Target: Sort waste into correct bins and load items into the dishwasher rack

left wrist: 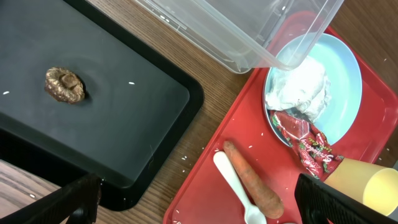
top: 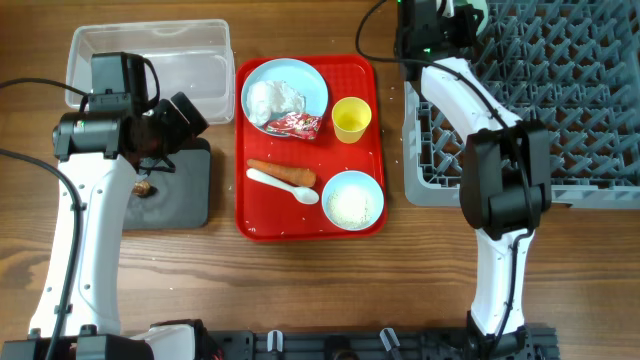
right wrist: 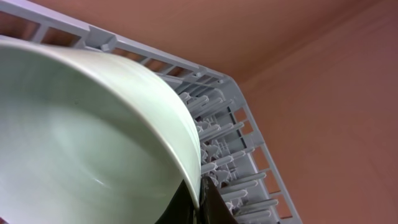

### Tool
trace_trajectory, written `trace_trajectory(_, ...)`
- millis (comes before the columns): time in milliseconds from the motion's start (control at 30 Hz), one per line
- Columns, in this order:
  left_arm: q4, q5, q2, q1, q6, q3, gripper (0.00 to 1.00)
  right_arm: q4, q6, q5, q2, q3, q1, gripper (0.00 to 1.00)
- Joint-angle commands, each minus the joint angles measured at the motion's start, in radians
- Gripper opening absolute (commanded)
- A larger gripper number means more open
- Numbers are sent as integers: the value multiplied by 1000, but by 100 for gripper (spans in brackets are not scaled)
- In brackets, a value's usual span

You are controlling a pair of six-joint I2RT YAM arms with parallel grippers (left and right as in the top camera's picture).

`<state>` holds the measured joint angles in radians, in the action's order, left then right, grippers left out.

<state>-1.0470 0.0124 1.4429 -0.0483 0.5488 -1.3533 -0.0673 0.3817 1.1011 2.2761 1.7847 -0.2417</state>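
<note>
My left gripper [top: 183, 118] [left wrist: 205, 202] is open and empty, over the gap between the black tray [top: 185, 195] [left wrist: 118, 118] and the red serving tray. A brown food scrap [top: 145, 188] [left wrist: 64, 84] lies in the black tray. The clear tub [top: 150, 50] [left wrist: 249, 31] stands behind it. The blue plate [top: 312, 85] [left wrist: 345, 74] holds tissue [top: 273, 98] [left wrist: 298, 90] and the red wrapper [top: 295, 124] [left wrist: 308, 144]. Carrot [top: 282, 172] [left wrist: 252, 180], spoon [top: 283, 186] [left wrist: 231, 183], yellow cup [top: 351, 118] [left wrist: 373, 183] and a bowl of rice [top: 352, 200] share the tray. My right gripper [top: 452, 22] [right wrist: 202, 202] is shut on a bowl's rim [top: 483, 10] [right wrist: 93, 143] over the grey rack [top: 540, 100] [right wrist: 239, 149].
The red serving tray [top: 310, 225] [left wrist: 205, 186] lies in the middle of the wooden table, between the bins and the rack. A few rice grains are scattered on the black tray and the wood. The right arm reaches over the rack's left wall.
</note>
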Motion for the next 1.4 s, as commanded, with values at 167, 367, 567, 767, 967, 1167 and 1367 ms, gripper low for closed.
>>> trace_trajectory(167,2,-3,3,-5,10,-5,100,-107,37,8,33,-2,-76,14)
trace_trajectory(367,2,-3,3,-5,10,-5,100,-139,37,15,33,-2,-106,84)
trace_trajectory(567,2,-3,3,-5,10,-5,100,-136,34,81,8,-2,-113,100)
trace_trajectory(767,2,-3,3,-5,10,-5,100,-135,5,79,-16,-2,-168,100)
trace_trajectory(967,2,-3,3,-5,10,-5,100,-127,-26,26,-16,-2,-232,100)
trace_trajectory(1167,2,-3,3,-5,10,-5,100,-299,-219,-185,-109,-2,-269,100)
trace_trajectory(1367,2,-3,3,-5,10,-5,100,-684,-411,-913,-381,-2,-235,100)
